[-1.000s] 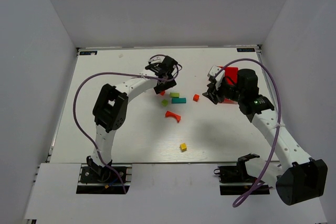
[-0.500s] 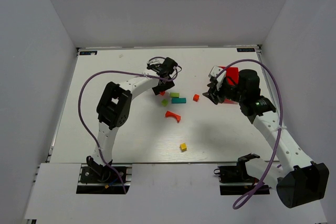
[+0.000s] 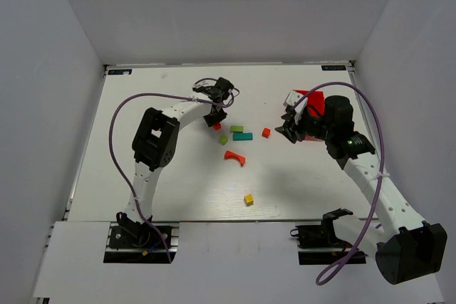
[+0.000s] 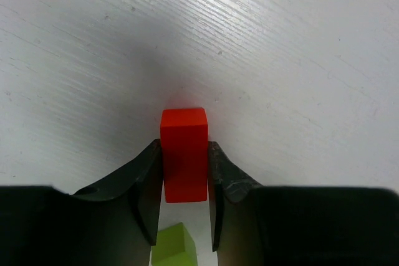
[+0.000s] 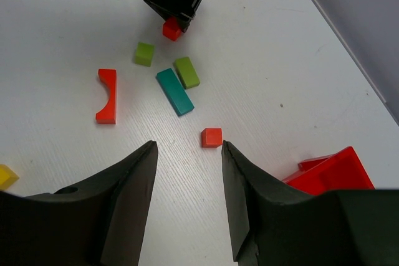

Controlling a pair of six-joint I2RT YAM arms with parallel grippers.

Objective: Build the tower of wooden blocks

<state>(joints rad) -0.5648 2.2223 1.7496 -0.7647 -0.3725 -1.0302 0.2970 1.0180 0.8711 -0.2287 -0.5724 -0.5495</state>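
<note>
We find the left gripper (image 4: 184, 149) clamped on a red block (image 4: 183, 130). The right gripper (image 5: 187, 146) hangs with jaws apart near an orange cube (image 5: 211, 137). The green cube (image 5: 144, 53), teal bar (image 5: 174, 91), green bar (image 5: 186, 71) and red arch (image 5: 106, 96) lie singly on the table (image 3: 142, 169).

White table (image 3: 299, 179), grey walls (image 3: 228, 12)

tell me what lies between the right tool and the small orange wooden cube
Nothing: the right wrist view shows only bare white table between the right tool and the small orange wooden cube.
</note>
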